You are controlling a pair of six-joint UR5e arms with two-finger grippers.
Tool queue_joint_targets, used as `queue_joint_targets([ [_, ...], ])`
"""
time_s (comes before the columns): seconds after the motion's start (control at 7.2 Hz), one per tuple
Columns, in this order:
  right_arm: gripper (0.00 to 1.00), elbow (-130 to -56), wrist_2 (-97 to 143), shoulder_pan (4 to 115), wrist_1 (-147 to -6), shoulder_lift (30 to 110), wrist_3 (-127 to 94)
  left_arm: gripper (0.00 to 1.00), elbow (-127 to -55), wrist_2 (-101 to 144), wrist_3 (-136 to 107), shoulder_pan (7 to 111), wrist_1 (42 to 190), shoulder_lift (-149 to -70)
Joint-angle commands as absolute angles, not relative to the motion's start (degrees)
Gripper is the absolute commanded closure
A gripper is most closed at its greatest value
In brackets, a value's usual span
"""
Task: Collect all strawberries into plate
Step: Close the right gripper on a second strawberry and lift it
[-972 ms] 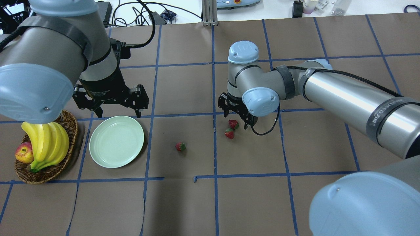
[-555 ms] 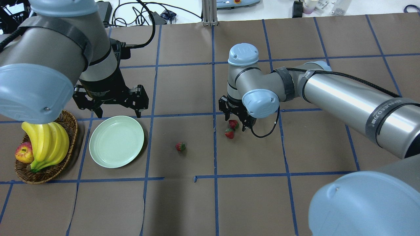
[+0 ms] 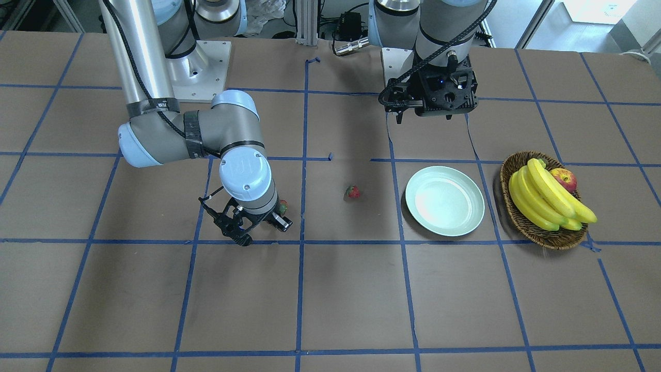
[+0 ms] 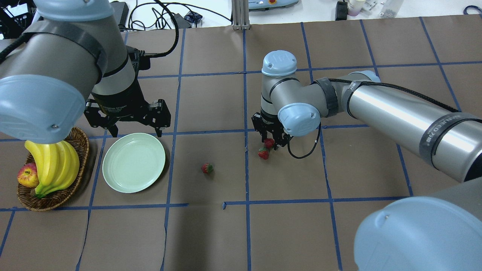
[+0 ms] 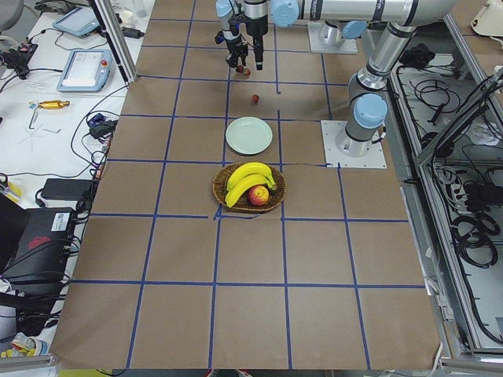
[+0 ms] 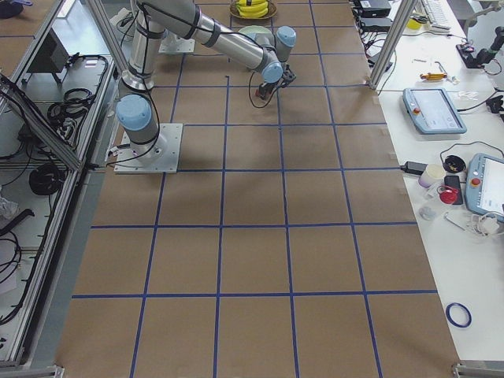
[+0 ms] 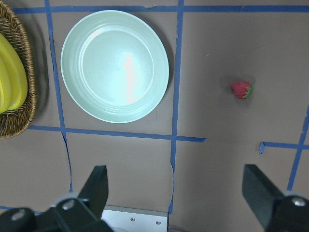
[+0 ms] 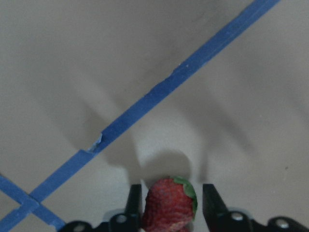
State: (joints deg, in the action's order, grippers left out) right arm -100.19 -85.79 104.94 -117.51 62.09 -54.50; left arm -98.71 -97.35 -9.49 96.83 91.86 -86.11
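Three strawberries lie on the brown table. One [image 4: 207,168] is alone mid-table, also seen in the left wrist view [image 7: 241,90] and the front view [image 3: 352,192]. Two lie close together to its right. My right gripper [image 4: 269,145] is down at the table, closing on the farther one of that pair [image 4: 269,142]; the right wrist view shows the berry [image 8: 169,205] between both fingers. The other berry [image 4: 263,153] lies just beside them. The empty mint-green plate [image 4: 133,162] sits at the left. My left gripper [image 4: 134,129] hangs open and empty above the plate's far rim.
A wicker basket [image 4: 56,197] with bananas [image 4: 52,165] and an apple [image 4: 27,176] stands left of the plate. Blue tape lines grid the brown table cover. Cables and gear lie beyond the far edge.
My right gripper has stayed down and its jaws have started closing from wide open onto the farther berry of the pair. My left arm has barely shifted.
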Motion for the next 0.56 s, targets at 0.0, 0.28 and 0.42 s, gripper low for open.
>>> queue_joint_targets([
  [0.0,1.00,-100.2,-86.4,104.9,-117.5,62.1,-54.2,0.00,-99.0,-97.4,-9.5,96.9,91.8,-86.0],
  [0.28,1.00,-98.4,-92.0,104.8,-117.0,63.3,-54.1,0.00,-99.0,-97.6,-9.4,96.9,91.8,-86.0],
  [0.42,1.00,-96.7,-94.5,104.7,-116.3,65.4,-53.2,0.00,-98.9,-97.5,-9.4,96.8,91.8,-86.0],
])
